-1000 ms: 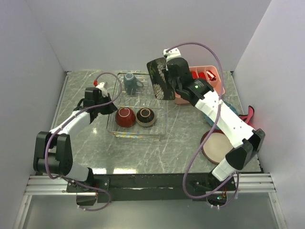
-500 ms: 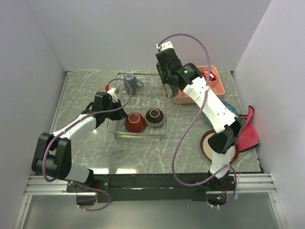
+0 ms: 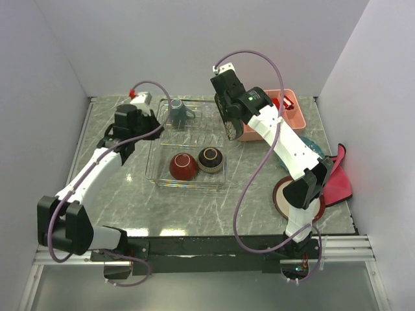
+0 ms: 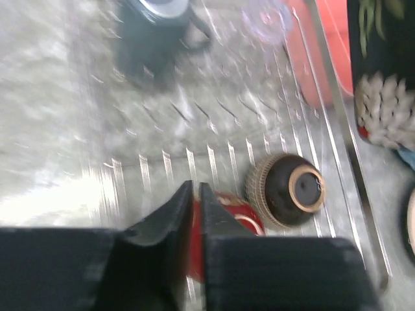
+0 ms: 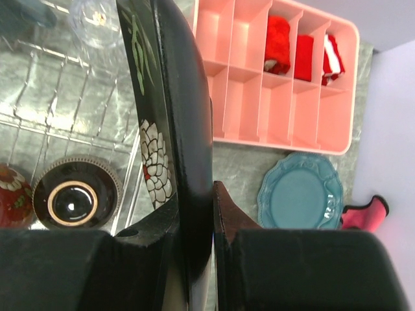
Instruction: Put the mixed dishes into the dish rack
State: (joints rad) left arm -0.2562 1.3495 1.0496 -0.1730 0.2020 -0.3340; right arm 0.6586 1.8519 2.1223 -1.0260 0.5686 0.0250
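My right gripper (image 3: pixel 228 111) is shut on the black floral square plate (image 3: pixel 230 124), held upright and edge-on above the right side of the wire dish rack (image 3: pixel 188 139). The wrist view shows the plate (image 5: pixel 178 97) pinched between the fingers. In the rack are the grey-blue mug (image 3: pixel 177 113), the red bowl (image 3: pixel 183 166) and the small dark patterned bowl (image 3: pixel 211 159), both upside down, and a clear glass (image 5: pixel 97 16). My left gripper (image 3: pixel 157 127) is shut and empty above the rack's left edge. The teal scalloped plate (image 5: pixel 301 194) lies on the table outside the rack.
A pink compartment tray (image 3: pixel 282 116) with red blocks stands behind and to the right of the rack. The red-rimmed cream plate (image 3: pixel 295 201) lies at the front right, partly behind my right arm. A pink-red cloth (image 3: pixel 337 178) lies at the right edge.
My right gripper turned the plate a little more edge-on above the rack's right side. The bowls shifted right. My left gripper rose and pulled back toward the far left of the rack.
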